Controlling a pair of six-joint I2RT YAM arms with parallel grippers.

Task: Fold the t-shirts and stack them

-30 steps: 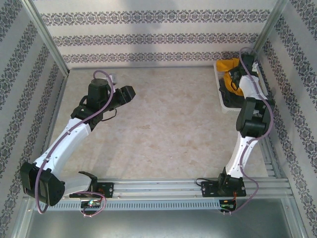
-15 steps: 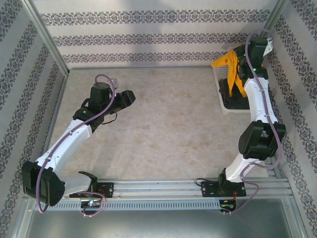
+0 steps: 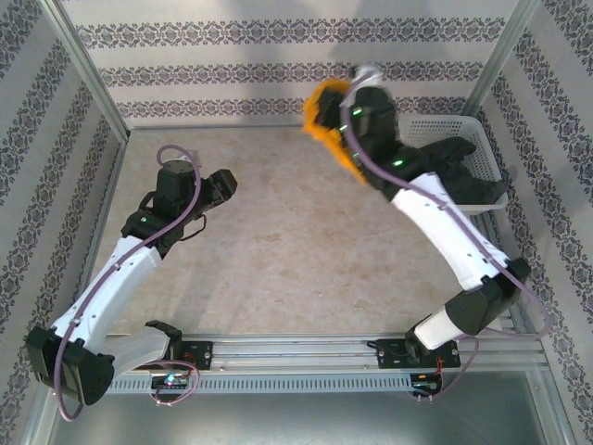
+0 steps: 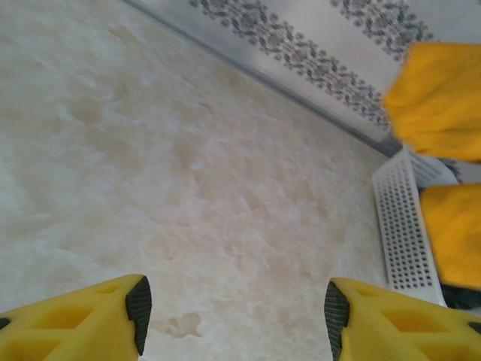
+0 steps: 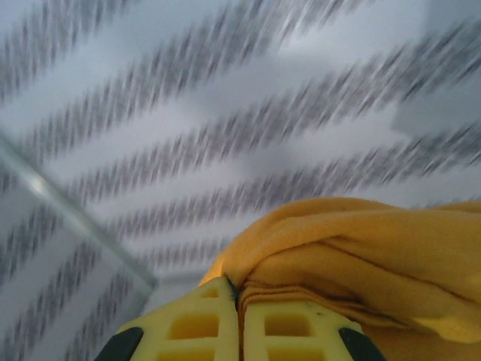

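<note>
Top external: orange t-shirt aloft beside white basket holding grey t-shirt.

The charcoal cloth t-shirt lies in the white plastic lattice basket, far right; the orange-yellow cloth t-shirt hangs left of it.

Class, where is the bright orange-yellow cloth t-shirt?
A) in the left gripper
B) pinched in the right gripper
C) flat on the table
B: the right gripper is shut on a fold of the bright orange-yellow cloth t-shirt, held up off the table.
</note>
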